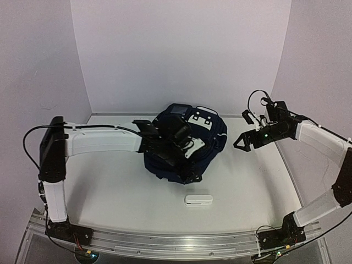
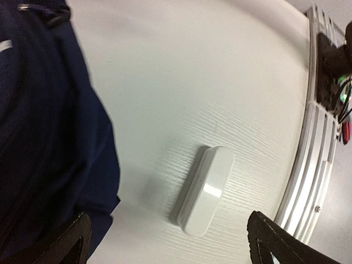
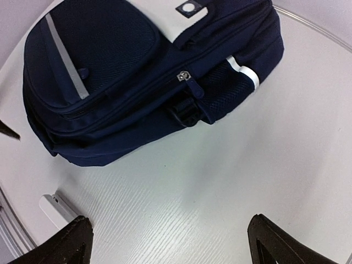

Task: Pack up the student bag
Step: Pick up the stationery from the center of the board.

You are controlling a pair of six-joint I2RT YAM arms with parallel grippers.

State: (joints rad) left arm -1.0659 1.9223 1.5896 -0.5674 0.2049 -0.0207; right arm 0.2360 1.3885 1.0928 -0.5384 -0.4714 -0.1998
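Note:
The student bag (image 1: 184, 146), a dark navy backpack with white patches, lies in the middle of the table; it also shows in the right wrist view (image 3: 143, 77) and along the left side of the left wrist view (image 2: 44, 137). A small white oblong case (image 1: 198, 200) lies on the table in front of the bag, seen in the left wrist view (image 2: 206, 190) and at the lower left of the right wrist view (image 3: 58, 209). My left gripper (image 1: 192, 177) is open and empty over the bag's near edge, above the case. My right gripper (image 1: 242, 143) is open and empty, raised to the right of the bag.
The white table (image 1: 137, 192) ends in a curved aluminium rail (image 1: 165, 239) at the near edge, also seen in the left wrist view (image 2: 313, 165). White walls enclose the back and sides.

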